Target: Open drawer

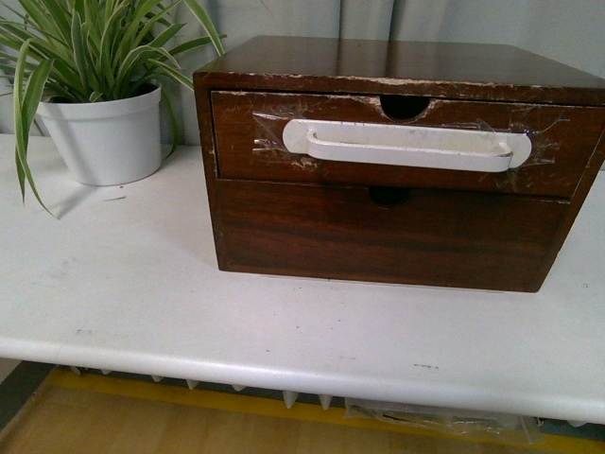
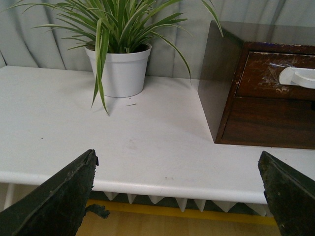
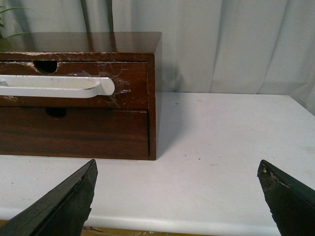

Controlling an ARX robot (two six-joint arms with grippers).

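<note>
The left gripper (image 2: 177, 160) is spread wide with nothing between its fingers. It hangs at the near edge of the table (image 1: 142, 284), facing the bare stretch between the potted plant (image 1: 104, 132) and the wooden chest (image 1: 397, 59). The right gripper (image 3: 177, 166) is spread just as wide and holds nothing, and it faces the table on the chest's other side. Neither arm shows in the front view.

The drawer (image 1: 406, 182) sits in the chest's upper slot and looks shut. Its long white handle (image 1: 406, 147) is taped across the front below a half-round notch (image 1: 405, 106), and its top edge is chipped. A plain lower drawer front (image 1: 388, 232) lies beneath it. The drawer is farther back on the table than both grippers and well apart from them. It lies toward the robot's right of the left gripper and toward the robot's left of the right gripper.
</note>
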